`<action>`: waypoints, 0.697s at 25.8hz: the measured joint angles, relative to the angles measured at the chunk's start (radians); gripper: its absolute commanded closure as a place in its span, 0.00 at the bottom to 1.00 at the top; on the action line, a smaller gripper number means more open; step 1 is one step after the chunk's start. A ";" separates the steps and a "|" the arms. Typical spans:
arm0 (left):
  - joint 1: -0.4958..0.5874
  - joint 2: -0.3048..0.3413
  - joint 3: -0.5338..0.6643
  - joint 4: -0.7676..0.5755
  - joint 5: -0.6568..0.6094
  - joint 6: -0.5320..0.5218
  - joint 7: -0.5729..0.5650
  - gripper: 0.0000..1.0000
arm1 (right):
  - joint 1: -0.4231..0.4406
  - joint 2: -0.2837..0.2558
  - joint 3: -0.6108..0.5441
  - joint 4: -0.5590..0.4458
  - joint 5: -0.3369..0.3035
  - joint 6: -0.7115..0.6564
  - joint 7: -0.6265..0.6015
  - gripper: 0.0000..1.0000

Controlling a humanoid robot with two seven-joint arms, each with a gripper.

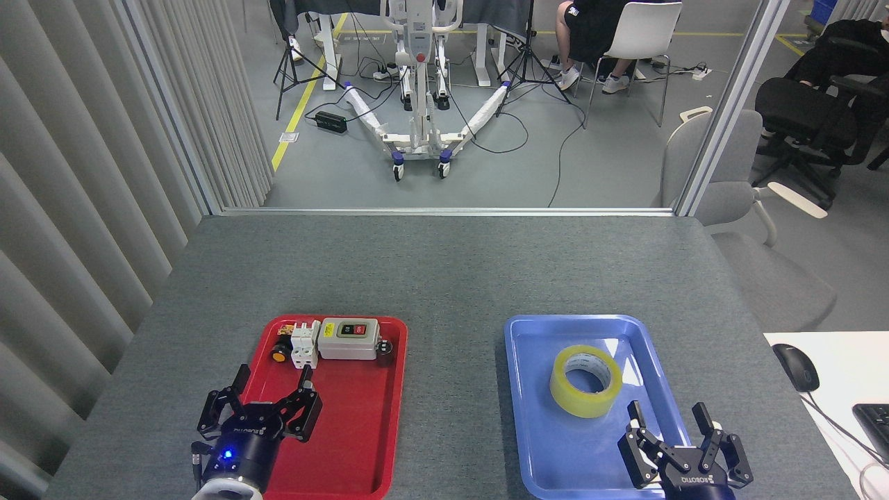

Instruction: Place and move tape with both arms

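The tape (585,380), a wide translucent yellow roll with a white core, lies flat in the middle of the blue tray (535,444). My right gripper (668,415) hovers over the tray's near right corner, just in front and right of the roll, fingers spread open and holding nothing. My left gripper (273,380) is over the near left part of the red tray (361,430), also open and empty, its blue light showing.
At the back of the red tray stand a grey switch box (349,339), a white breaker (303,344) and a small yellow-capped button (279,355). A white desk with a mouse (796,367) adjoins the table's right edge. Chairs and a seated person are beyond the glass.
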 measured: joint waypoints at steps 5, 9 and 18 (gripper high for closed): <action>-0.001 -0.005 0.000 -0.002 0.011 -0.004 0.001 0.00 | -0.031 -0.008 0.000 0.018 0.001 0.000 0.007 0.01; -0.003 -0.010 0.000 -0.007 0.014 -0.004 0.001 0.00 | -0.045 -0.012 0.000 0.029 0.001 0.000 0.008 0.01; 0.024 -0.003 -0.002 -0.012 0.015 -0.017 0.007 0.00 | -0.043 -0.014 0.000 0.034 -0.021 -0.008 0.006 0.01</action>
